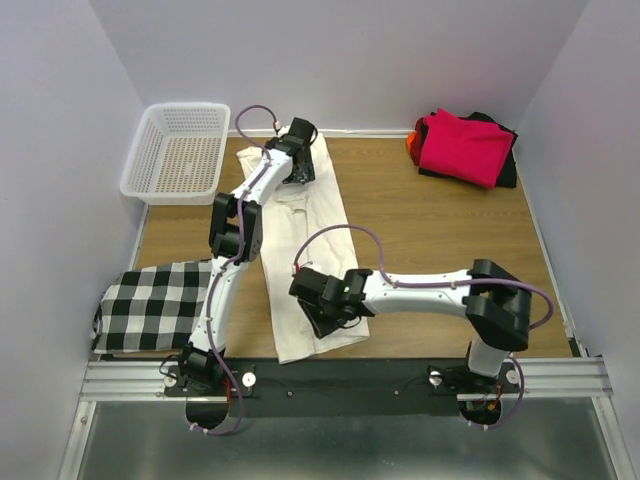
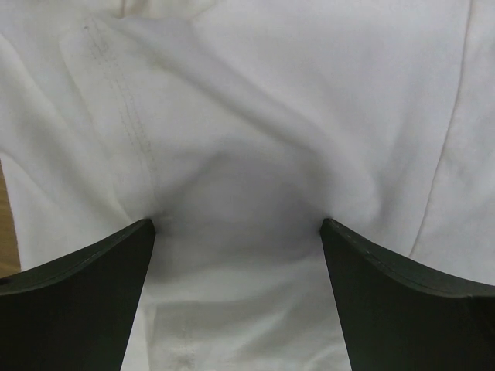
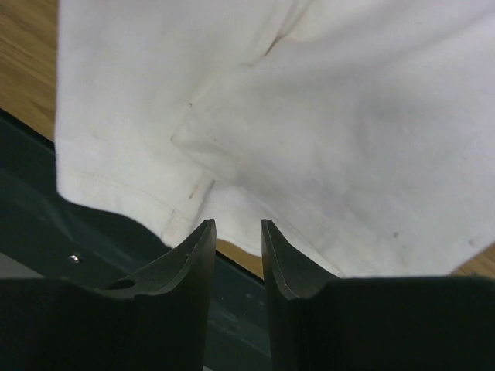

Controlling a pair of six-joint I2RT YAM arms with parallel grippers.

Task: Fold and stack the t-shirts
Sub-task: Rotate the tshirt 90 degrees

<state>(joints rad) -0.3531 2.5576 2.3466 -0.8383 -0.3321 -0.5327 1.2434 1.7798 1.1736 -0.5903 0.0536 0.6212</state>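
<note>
The left gripper (image 2: 236, 226) has its two black fingers (image 2: 85, 301) spread as wide as they go. They hold nothing. Right under them lies the cream shirt (image 2: 255, 116). The tips seem to rest on the cloth, which puffs up in soft wrinkles between them. A line of stitches runs up the cloth by the left finger. This gripper is at the far end of the shirt, near the far edge of the table (image 1: 430, 240).

The right gripper (image 3: 234, 228) has its fingers (image 3: 182, 286) close together, with only a thin gap. I see no cloth in the gap. The tips are just at the near end of the cream shirt, beside a folded corner. There the shirt reaches a little past the near edge of the table, over a black bar (image 3: 69, 224).

The cream shirt is folded into a long strip. It lies in the middle of the table, from the far edge to the near edge, a bit slanted.

In the far right corner is a pile of folded shirts. The red shirt (image 1: 465, 148) is on top, the black shirt (image 1: 507, 165) peeks out under it, and a bit of the orange shirt (image 1: 412, 142) shows at the pile's left side. A white basket (image 1: 190, 108) sits at the far left corner. A black and white checked cloth (image 1: 160, 305) lies at the near left corner.
</note>
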